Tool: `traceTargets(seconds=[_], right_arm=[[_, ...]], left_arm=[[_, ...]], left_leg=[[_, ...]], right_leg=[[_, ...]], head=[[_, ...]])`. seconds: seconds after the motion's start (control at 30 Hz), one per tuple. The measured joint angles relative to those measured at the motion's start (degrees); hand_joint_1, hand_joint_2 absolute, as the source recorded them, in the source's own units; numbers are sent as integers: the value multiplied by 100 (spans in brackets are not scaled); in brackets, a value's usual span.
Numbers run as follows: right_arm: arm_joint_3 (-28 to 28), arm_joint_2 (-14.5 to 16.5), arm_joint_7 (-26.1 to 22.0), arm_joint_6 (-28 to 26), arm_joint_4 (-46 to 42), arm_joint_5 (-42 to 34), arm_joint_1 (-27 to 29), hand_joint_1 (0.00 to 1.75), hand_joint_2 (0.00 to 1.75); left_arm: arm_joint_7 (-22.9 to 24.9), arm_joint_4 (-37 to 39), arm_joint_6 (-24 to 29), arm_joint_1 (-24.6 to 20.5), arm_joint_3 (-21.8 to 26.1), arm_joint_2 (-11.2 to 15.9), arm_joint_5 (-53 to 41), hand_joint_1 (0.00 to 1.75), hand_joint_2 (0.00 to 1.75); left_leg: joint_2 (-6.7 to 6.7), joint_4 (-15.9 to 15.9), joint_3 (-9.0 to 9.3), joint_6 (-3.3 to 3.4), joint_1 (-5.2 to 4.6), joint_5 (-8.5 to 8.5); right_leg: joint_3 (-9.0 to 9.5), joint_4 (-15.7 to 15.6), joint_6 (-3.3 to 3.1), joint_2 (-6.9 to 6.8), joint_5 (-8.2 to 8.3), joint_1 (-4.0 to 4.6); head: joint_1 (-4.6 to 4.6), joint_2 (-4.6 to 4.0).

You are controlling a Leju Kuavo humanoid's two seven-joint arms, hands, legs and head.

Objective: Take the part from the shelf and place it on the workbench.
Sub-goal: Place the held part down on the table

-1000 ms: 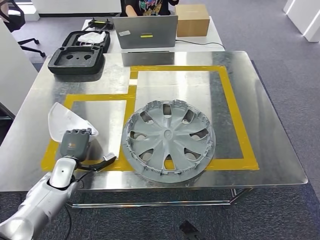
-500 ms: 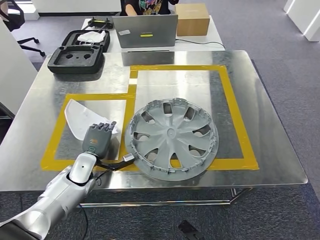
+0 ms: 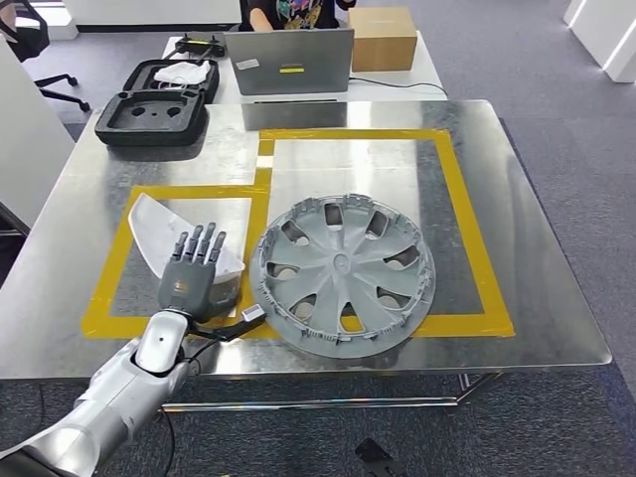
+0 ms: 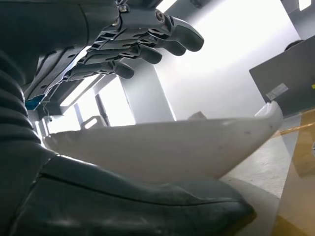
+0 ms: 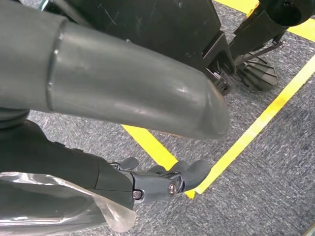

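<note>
Looking down from the head view, the white part (image 3: pixel 161 231) is seen lying on the steel bench (image 3: pixel 525 258), inside the smaller yellow-taped square, just beside the grey wheel cover (image 3: pixel 341 273). The left hand (image 3: pixel 189 280) is placed over the part's near edge, fingers straightened and spread; nothing is seen to be gripped. The placing step is judged to be done or all but done; what is left appears to be drawing the arm clear. Yellow tape (image 3: pixel 469 224) is laid in 2 adjoining frames, the larger one carrying the wheel cover, whose rim overlaps the near strip. At the far edge a black foam case (image 3: pixel 154 109) is set, and behind the bench a laptop (image 3: pixel 288 62) and a cardboard box (image 3: pixel 383 38) are stood on a second desk, where a person is seated. Grey carpet is laid around.

From the left wrist view, the part (image 4: pixel 167 147) is seen between the thumb below and the dark fingers (image 4: pixel 148 44) held well above it, so the hand is wide.

From the right wrist view, the right hand (image 5: pixel 163 183) is hung over grey carpet crossed by yellow floor lines (image 5: pixel 252 130); its fingers are loosely curled and nothing is held.
</note>
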Motion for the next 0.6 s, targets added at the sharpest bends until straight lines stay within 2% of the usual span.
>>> traceTargets(seconds=[0.13, 0.2, 0.3, 0.37, 0.4, 0.43, 0.5, 0.53, 0.57, 0.6], right_arm=[[1, 0, -3, -19, 0, -46, 6, 0, 0], [0, 0, -22, -66, 0, -147, 26, 0, 0], [-4, 0, -96, -186, 0, -359, 108, 0, 0], [-15, -1, -162, -280, 0, -510, 193, 0, 0], [-26, -2, -194, -322, 0, -578, 236, 0, 0], [-41, -3, -228, -363, 0, -640, 281, 0, 0], [-93, -8, -293, -433, 0, -739, 374, 0, 0], [-125, -12, -324, -468, 1, -781, 428, 0, 0], [-157, -17, -350, -498, 1, -817, 482, 0, 0], [-188, -21, -371, -523, 2, -848, 527, 0, 0]], left_arm=[[-67, -83, 41, 73, 51, 3, 26, 0, 0], [-267, -357, 133, 255, 160, 0, 133, 0, 0], [-694, -1330, 257, 831, 371, -3, 427, 0, 0], [-900, -2249, 335, 1363, 433, -8, 585, 0, 0], [-974, -2718, 387, 1642, 443, -10, 626, 0, 0], [-1047, -3174, 435, 1932, 447, -14, 651, 0, 0], [-1250, -4076, 491, 2544, 479, -13, 693, 0, 0], [-1398, -4530, 499, 2867, 517, -23, 735, 0, 0], [-1577, -4978, 503, 3178, 574, -42, 797, 0, 0], [-1792, -5399, 505, 3478, 645, -80, 888, 0, 0]], left_leg=[[0, 0, -1, 0, -1, 0], [-2, 17, -10, 18, -12, -11], [0, 35, -20, 113, -47, -19], [29, -78, 37, 170, -19, 39], [43, -138, 61, 193, 0, 68], [58, -176, 73, 203, 16, 86], [74, -177, 44, 211, 19, 91], [83, -166, 25, 207, 24, 92], [89, -149, 3, 199, 34, 94], [89, -118, -24, 179, 52, 94]], right_leg=[[5, 0, 0, 0, 0, -1], [20, -6, 15, 1, 6, -14], [67, -28, 83, 7, 29, -41], [44, 15, 118, 15, -66, -36], [-21, 164, 133, 20, -205, -36], [-148, 445, 148, 22, -405, -44], [-486, 1216, 195, 26, -784, -70], [-608, 1493, 225, 25, -855, -89], [-630, 1562, 256, 23, -805, -110], [-539, 1395, 291, 22, -642, -138]], head=[[0, 0], [-1, 0], [-7, 0], [3, 0], [13, 0], [25, 0], [39, 0], [40, 0], [41, 0], [42, 0]])
